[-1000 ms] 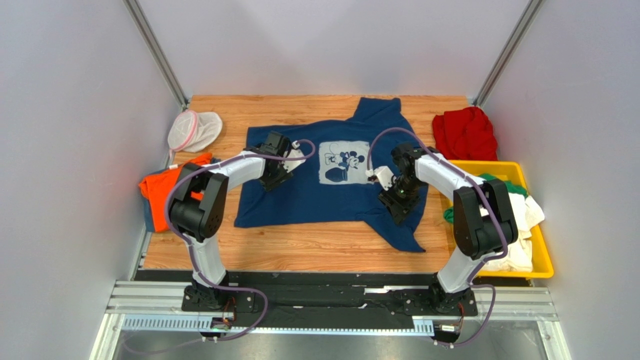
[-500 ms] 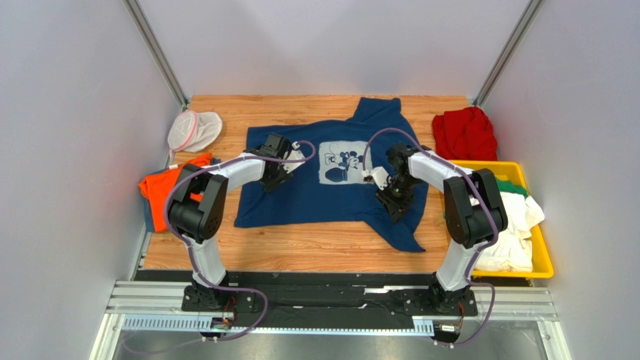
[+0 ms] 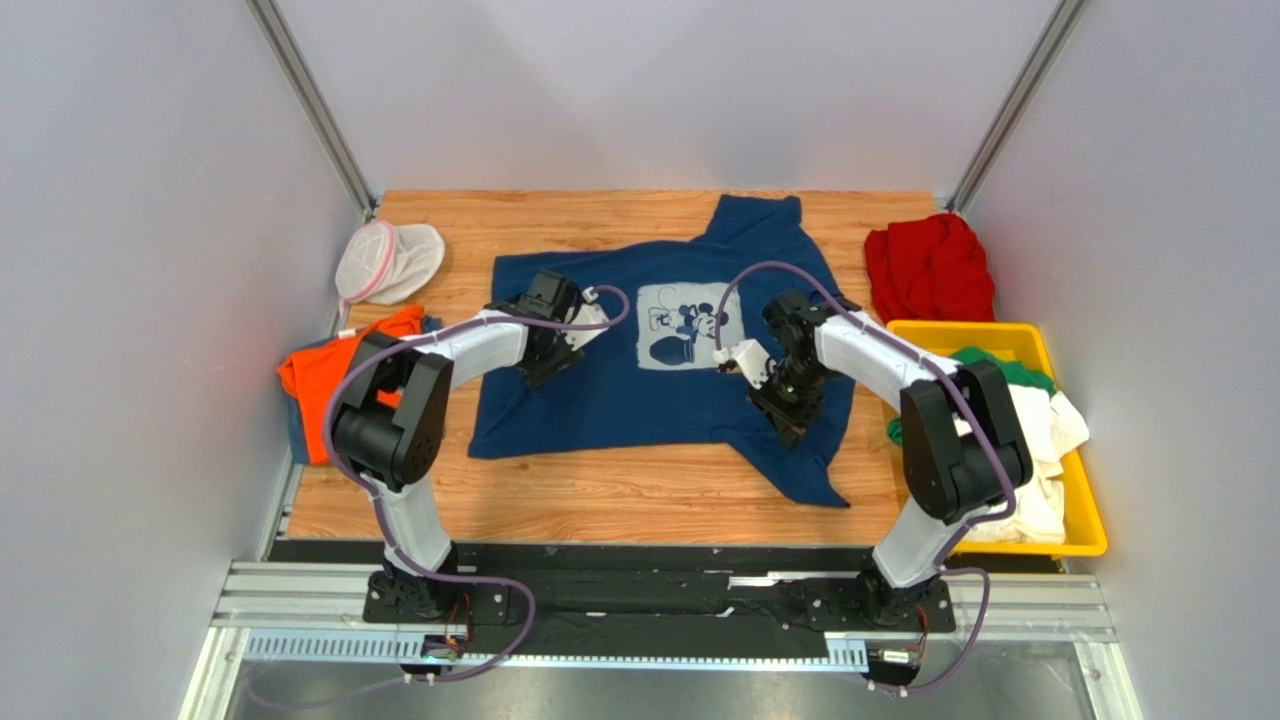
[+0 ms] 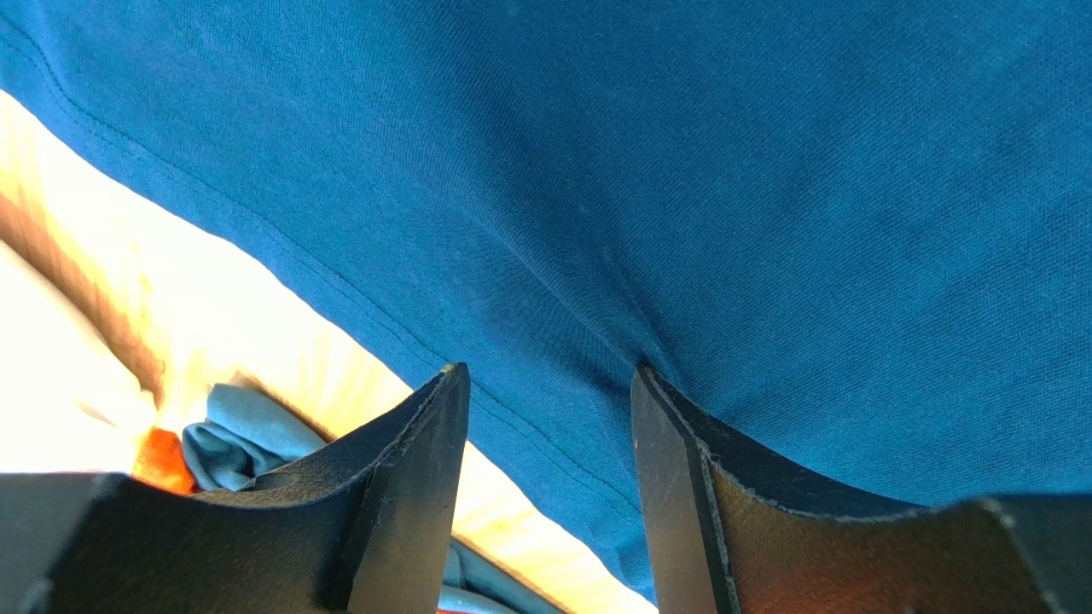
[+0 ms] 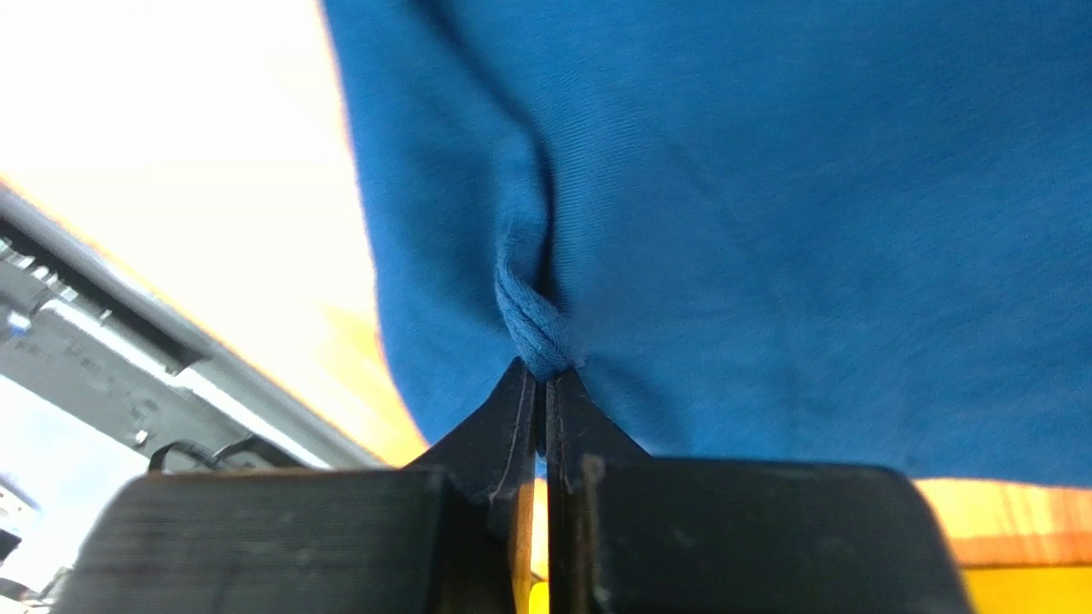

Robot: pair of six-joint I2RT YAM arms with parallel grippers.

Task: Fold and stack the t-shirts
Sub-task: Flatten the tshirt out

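Navy t-shirt (image 3: 661, 398) spread on the table (image 3: 451, 225) — right gripper (image 5: 541, 374) clenched on a cloth fold right of the Mickey print (image 3: 684, 326); left gripper (image 4: 545, 377) left of the print, jaws apart.

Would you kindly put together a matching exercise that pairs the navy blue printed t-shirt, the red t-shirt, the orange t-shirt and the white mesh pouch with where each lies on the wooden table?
Things:
1. navy blue cloth t-shirt with a pale square print
2. crumpled red cloth t-shirt
3. orange cloth t-shirt
4. small white mesh pouch with a pink rim

Places:
A. far left corner
B. far right corner, beyond the yellow plastic bin
C. spread out in the middle
D. left edge, bunched up

Pairs: 1-C, 2-B, 3-D, 4-A.
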